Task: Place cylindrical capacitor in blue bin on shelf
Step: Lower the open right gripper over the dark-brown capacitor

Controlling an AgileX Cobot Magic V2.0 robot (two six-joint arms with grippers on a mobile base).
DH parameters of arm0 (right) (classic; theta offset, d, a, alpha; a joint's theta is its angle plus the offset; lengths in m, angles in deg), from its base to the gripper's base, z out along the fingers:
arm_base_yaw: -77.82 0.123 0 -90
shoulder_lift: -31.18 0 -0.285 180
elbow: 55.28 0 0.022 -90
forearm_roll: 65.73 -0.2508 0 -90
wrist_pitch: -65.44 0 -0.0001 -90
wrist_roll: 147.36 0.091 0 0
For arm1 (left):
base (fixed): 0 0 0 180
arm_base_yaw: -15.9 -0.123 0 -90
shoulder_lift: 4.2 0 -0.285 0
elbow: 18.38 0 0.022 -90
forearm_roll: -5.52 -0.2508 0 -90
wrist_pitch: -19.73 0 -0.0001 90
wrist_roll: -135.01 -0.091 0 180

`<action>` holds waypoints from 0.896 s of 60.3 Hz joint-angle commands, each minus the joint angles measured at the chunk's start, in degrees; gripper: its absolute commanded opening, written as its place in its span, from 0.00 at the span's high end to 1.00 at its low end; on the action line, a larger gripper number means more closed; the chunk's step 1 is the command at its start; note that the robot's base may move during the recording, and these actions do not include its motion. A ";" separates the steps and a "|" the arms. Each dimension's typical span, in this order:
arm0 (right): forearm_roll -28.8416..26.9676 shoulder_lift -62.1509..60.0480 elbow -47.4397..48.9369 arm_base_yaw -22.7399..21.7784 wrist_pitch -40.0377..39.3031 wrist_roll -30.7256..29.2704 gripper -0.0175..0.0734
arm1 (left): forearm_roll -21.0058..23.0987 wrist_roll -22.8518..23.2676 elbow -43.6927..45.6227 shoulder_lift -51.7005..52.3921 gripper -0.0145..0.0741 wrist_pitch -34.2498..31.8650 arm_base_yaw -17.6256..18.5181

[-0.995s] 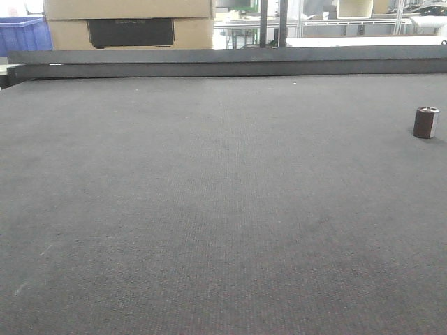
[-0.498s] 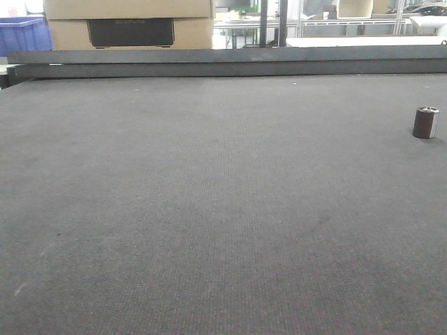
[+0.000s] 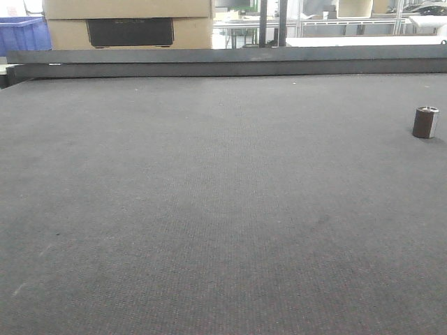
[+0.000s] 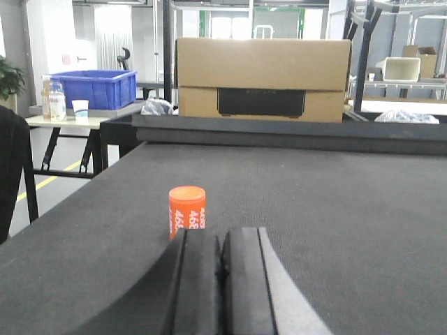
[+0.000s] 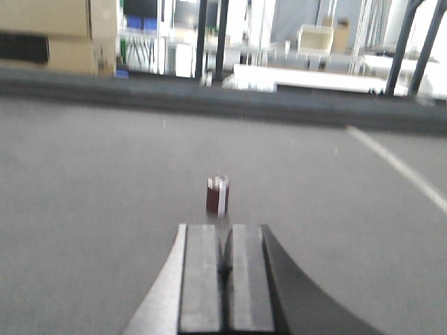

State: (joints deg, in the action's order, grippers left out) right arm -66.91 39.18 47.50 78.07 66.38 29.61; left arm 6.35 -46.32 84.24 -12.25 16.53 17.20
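Out on the dark surface, standing upright: cylindrical capacitor, straight ahead of the right gripper, near but not touching. Right gripper pressed together. Left gripper pressed together too, facing an orange cylinder just beyond its tips.

An orange cylinder stands on the dark mat, cardboard box beyond.
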 commanded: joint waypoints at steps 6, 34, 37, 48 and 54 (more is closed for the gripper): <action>0.16 -0.21 2.90 -0.22 -10.74 0.03 0.99 | 0.30 0.52 0.29 0.26 0.96 -9.26 0.00; 0.16 12.46 36.13 -0.12 11.51 0.03 0.86 | 0.30 0.52 31.82 -11.20 0.88 20.91 0.00; 0.16 15.59 37.47 -0.12 12.56 0.03 0.73 | 0.30 0.52 32.83 -12.84 0.81 21.04 0.00; 0.16 25.83 38.63 -0.12 11.67 0.03 0.22 | 0.30 0.52 33.49 -18.90 0.41 21.35 0.00; 0.16 30.02 38.63 -0.12 10.97 0.03 0.18 | 0.54 0.52 33.49 -20.87 0.24 21.76 0.16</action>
State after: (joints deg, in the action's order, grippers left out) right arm -66.91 66.08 85.76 78.07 78.32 29.61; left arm 6.35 -46.32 117.31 -31.72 38.22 17.20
